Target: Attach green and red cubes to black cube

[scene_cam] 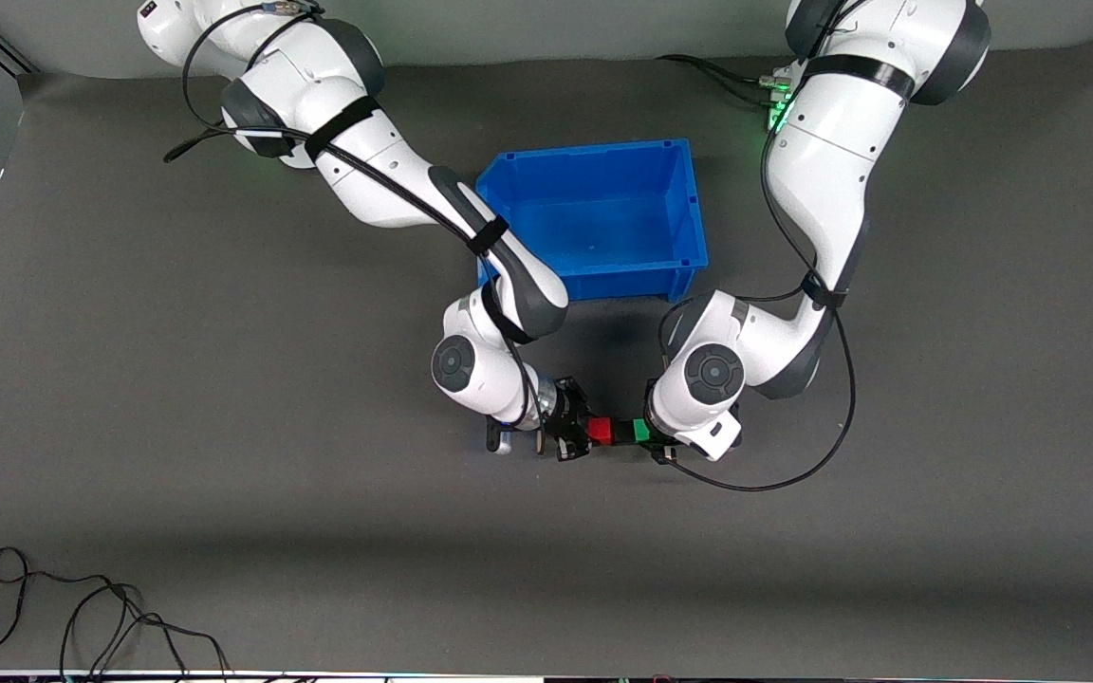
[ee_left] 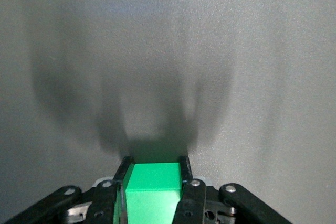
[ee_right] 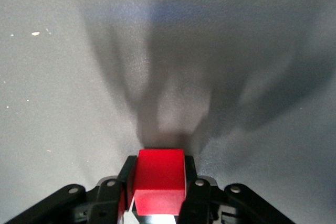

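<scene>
My left gripper (scene_cam: 648, 436) is shut on the green cube (scene_cam: 641, 431), which fills the space between its jaws in the left wrist view (ee_left: 152, 184). My right gripper (scene_cam: 583, 433) is shut on the red cube (scene_cam: 600, 433), which also shows in the right wrist view (ee_right: 160, 174). The two cubes face each other just above the table, nearer to the front camera than the blue bin. A small black shape (scene_cam: 621, 435), apparently the black cube, sits between them, touching or nearly touching both. It is out of view in both wrist views.
An open blue bin (scene_cam: 594, 152) stands farther from the front camera than the cubes, with nothing in it. Loose black cables (scene_cam: 82, 617) lie at the table's near edge toward the right arm's end. Grey mat lies all around.
</scene>
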`<state>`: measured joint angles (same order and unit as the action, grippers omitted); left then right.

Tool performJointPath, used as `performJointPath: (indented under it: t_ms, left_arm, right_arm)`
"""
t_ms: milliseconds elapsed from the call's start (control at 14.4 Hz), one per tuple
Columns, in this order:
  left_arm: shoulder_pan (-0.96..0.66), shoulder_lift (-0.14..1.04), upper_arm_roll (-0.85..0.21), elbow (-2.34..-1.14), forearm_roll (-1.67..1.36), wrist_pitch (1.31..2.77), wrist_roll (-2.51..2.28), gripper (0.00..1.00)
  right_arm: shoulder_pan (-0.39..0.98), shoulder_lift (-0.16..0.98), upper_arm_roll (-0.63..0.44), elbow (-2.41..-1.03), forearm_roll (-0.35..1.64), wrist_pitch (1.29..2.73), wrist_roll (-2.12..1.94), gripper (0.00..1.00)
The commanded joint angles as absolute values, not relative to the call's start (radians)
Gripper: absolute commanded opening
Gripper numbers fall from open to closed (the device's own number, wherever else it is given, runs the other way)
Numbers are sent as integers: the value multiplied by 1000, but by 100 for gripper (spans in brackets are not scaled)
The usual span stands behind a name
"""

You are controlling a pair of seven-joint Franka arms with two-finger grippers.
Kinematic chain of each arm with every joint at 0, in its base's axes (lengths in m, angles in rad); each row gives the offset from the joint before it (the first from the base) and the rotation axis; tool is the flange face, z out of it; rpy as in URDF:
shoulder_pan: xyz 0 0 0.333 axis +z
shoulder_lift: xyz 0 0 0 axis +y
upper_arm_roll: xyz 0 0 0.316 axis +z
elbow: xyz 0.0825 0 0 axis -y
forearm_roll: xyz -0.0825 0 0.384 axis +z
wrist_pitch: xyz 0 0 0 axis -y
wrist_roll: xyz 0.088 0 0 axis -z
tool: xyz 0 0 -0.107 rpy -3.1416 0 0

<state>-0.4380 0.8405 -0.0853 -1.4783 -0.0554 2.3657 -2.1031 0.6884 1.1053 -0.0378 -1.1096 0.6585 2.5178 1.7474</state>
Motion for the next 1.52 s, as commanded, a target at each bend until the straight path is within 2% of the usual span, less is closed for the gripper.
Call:
performJointPath:
  t_ms: [0, 69, 139, 208, 554, 832, 1040, 1248, 1455]
  left_arm:
    - [-457, 854, -75, -1445, -49, 2350, -2115, 39]
    - [-457, 854, -75, -1445, -49, 2353, -2114, 58]
    - [-457, 854, -75, -1442, -49, 2355, -2117, 89]
    - [-457, 854, -75, -1440, -51, 2352, -2118, 100]
    - [-457, 845, -74, -1433, -44, 2320, -2118, 100]
    - [-439, 812, -66, -1385, 49, 2146, -2105, 100]
    - [-382, 708, -71, -1396, 48, 2039, -1955, 100]
    - [-318, 557, -71, -1443, 48, 1867, -1675, 100]
    - [-232, 384, -71, -1544, 34, 1836, -1360, 100]
  right_arm:
    - [707, 1126, -46, -1084, 669, 2531, 1769, 45]
    - [707, 1126, -46, -1086, 675, 2531, 1770, 67]
    - [707, 1126, -46, -1086, 673, 2531, 1770, 81]
    - [709, 1124, -46, -1085, 667, 2533, 1769, 100]
    - [687, 1066, -54, -1086, 667, 2517, 1759, 100]
    - [585, 994, -58, -1088, 657, 2318, 1737, 100]
    - [488, 913, -67, -1100, 594, 2110, 1659, 100]
    - [418, 830, -75, -1170, 555, 2028, 1538, 100]
    - [333, 737, -81, -1235, 552, 1889, 1390, 100]
